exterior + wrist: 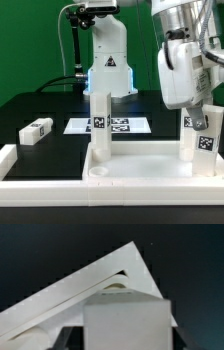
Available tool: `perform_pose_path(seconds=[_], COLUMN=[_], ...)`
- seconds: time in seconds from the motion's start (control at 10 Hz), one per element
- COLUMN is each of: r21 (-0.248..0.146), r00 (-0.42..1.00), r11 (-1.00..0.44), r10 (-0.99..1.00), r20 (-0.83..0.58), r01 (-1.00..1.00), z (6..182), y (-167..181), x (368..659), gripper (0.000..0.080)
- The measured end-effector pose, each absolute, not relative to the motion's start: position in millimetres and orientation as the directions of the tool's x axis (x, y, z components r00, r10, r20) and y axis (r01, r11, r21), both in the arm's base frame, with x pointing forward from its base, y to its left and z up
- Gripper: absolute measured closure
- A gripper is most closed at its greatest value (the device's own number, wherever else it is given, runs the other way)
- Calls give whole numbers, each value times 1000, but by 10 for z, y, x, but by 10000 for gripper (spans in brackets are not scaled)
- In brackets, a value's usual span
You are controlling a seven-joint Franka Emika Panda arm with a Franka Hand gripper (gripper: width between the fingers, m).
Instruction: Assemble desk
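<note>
My gripper (pixel 204 112) was clenched on a white square leg (pixel 128 323), gripping it by its sides above a corner of the tabletop (pixel 130 165), at the exterior view's right. The round corner socket (pixel 118 281) showed just past the leg's end; I could not tell whether the leg was seated. A second leg (pixel 189 140) stood just beside it, a third (pixel 100 128) stood upright further left, and a fourth (pixel 36 130) lay on the black table (pixel 40 108).
</note>
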State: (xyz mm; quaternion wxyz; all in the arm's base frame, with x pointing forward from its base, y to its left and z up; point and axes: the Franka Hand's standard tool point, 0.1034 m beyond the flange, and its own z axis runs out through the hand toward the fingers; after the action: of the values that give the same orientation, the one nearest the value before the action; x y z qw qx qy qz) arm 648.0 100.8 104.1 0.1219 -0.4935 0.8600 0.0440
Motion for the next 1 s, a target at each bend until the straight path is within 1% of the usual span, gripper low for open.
perform_pose_path(seconds=[0.1, 0.2, 0.3, 0.4, 0.5, 0.6, 0.8, 0.9, 1.0], r21=[-40, -41, -42, -41, -55, -71, -128, -145, -147], r00=[-492, -488, -485, -484, -417, -267, -3, 95, 108], r11=[517, 513, 510, 509, 441, 290, 29, -68, -81], r10=[-834, -836, -838, -839, -877, -937, -979, -977, -976], r20=[-252, -251, -251, -250, -241, -227, -203, -192, -190], r01=[-855, -857, -859, -860, -896, -955, -991, -987, -986], z=[1031, 1024, 1021, 1017, 1012, 1001, 1001, 1010, 1004], y=[1009, 1010, 1011, 1012, 1030, 1090, 1135, 1175, 1166], x=[6476, 6473, 6472, 6470, 6457, 6421, 6402, 6378, 6378], gripper=[410, 410, 233, 233, 166, 155, 151, 151, 151])
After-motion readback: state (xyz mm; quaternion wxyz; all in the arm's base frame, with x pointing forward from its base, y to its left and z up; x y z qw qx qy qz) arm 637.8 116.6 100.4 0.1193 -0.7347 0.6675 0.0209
